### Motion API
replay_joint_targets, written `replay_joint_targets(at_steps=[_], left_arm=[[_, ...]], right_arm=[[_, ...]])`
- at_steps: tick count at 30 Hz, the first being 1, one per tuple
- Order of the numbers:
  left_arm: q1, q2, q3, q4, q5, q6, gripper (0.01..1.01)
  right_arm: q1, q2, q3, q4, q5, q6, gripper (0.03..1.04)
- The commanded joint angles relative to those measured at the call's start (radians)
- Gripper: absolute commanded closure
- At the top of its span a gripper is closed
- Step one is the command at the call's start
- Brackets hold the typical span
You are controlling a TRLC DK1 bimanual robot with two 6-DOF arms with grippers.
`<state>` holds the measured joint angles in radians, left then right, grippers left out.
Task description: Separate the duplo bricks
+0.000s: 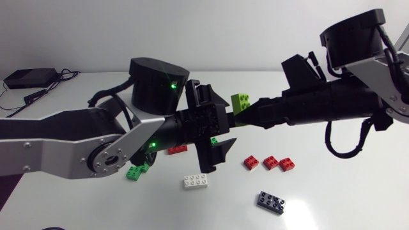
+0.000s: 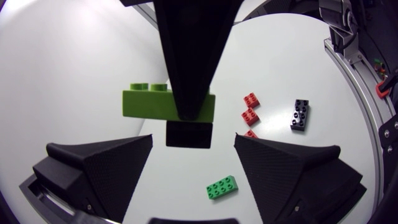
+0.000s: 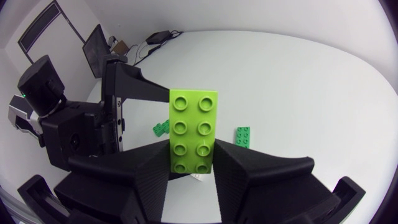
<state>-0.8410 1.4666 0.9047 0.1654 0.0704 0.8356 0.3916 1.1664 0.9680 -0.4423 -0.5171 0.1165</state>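
Observation:
A lime green brick with two rows of studs hangs above the table, and my right gripper is shut on it. In the right wrist view the lime brick stands stud face toward the camera between the fingers of the right gripper. My left gripper is open and faces the right one, its fingers above and below the brick's level without touching it. From the left wrist the lime brick lies just ahead of the open left gripper, partly hidden by a right finger.
On the white table under the grippers lie three red bricks, a white brick, a dark brick, green bricks and another red brick. A black box with cables sits at the far left.

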Motion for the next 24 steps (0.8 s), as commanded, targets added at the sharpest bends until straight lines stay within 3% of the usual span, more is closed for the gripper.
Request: replay_joint_targets(at_steps=[1,4,7,12,16,24], left_arm=[[-0.009,0.020,-0.012,0.017,-0.007,0.022,0.120],[-0.017,0.023,-0.006,0.022,-0.014,0.016,0.167],[-0.024,0.023,-0.003,0.025,-0.017,0.008,0.321],[-0.032,0.023,0.007,0.023,-0.027,-0.004,0.480],[-0.046,0.021,0.016,0.025,-0.032,-0.023,0.721],[-0.063,0.032,0.023,0.013,-0.041,-0.049,0.739]], right_arm=[[0.012,0.013,-0.031,-0.001,-0.004,0.026,0.94],[0.016,0.013,-0.040,0.005,-0.004,0.026,0.94],[0.016,0.007,-0.043,0.010,-0.004,0.026,0.94],[0.016,-0.002,-0.055,0.011,-0.004,0.026,0.94],[0.016,-0.011,-0.064,0.013,-0.004,0.026,0.94],[0.013,-0.059,-0.081,0.013,-0.018,0.026,0.94]])
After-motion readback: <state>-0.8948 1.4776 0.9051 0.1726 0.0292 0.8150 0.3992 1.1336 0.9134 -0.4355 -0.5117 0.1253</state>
